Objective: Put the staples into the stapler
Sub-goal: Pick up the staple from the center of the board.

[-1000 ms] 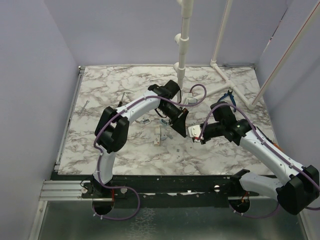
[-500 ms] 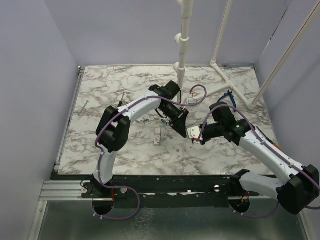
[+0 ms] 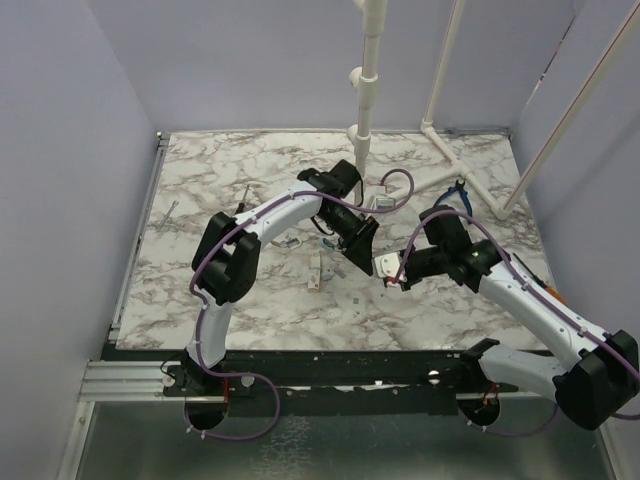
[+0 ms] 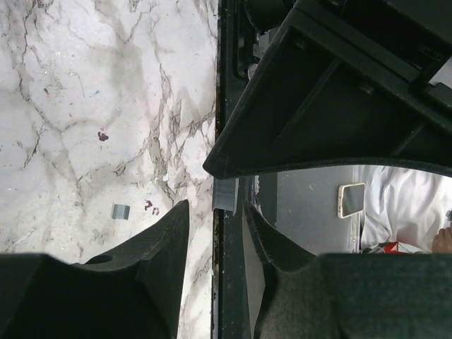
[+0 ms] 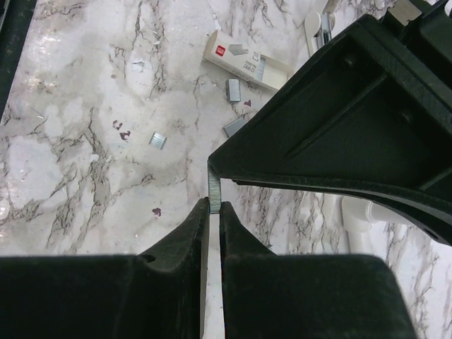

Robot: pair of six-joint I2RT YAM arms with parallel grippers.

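Observation:
My right gripper (image 5: 215,205) is shut on the staples (image 5: 214,189), a thin silvery strip that stands up from its tips and reaches the left gripper's black body. In the left wrist view the staples (image 4: 226,195) sit just beyond my left gripper (image 4: 216,206), whose jaws stand apart with a gap on each side of the strip. Seen from above, the left gripper (image 3: 365,258) and the right gripper (image 3: 386,271) meet tip to tip over the table's middle, and the strip is hidden between them. The stapler (image 5: 316,28) (image 3: 290,243), small and white, lies on the marble beyond them.
A white oblong box (image 5: 244,62) (image 3: 318,270) lies near the grippers, with loose staple pieces (image 5: 157,140) (image 4: 121,210) scattered around it. Blue-handled pliers (image 3: 458,190) and white pipes (image 3: 366,90) stand at the back right. The black table rail (image 4: 229,282) runs along the table's front edge.
Both arms keep almost the same pose, grippers still tip to tip. From above, no jaw movement can be made out.

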